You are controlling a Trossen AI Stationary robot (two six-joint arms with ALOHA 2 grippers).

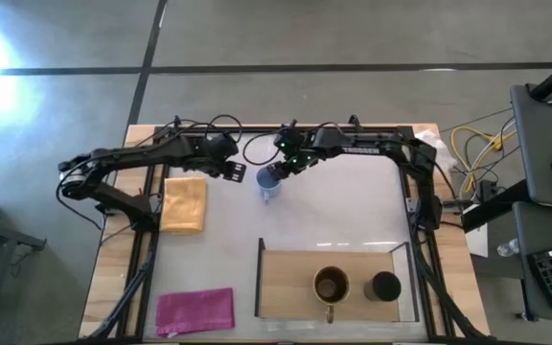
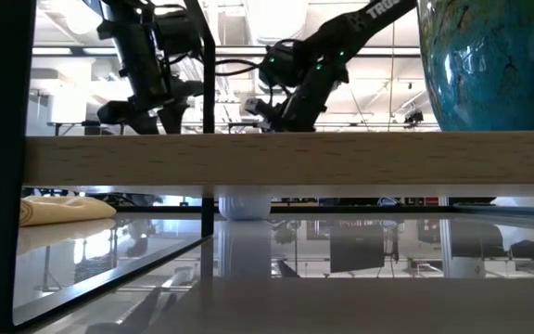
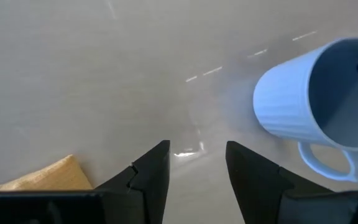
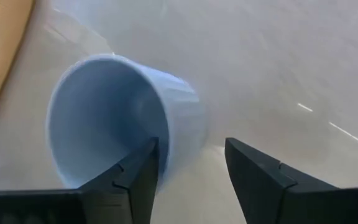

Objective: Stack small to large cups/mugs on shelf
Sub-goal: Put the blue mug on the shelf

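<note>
Blue is the mug (image 1: pixel 269 182) I see on the white tabletop (image 1: pixel 343 206), far from the shelf (image 1: pixel 286 283). My right hand (image 4: pixel 188 168) is open, with one finger inside the mug's rim and one outside. My left hand (image 3: pixel 196 168) is open too, just beside the mug, holding nothing. The brown mug (image 1: pixel 330 286) and the black cup (image 1: pixel 384 286) stand on the shelf. I think the mug stands upright, but I can't be sure.

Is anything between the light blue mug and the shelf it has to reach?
Nothing visible: bare table lies between the light blue mug and the shelf. On the shelf, the brown mug and black cup sit rightward, leaving free board.
</note>
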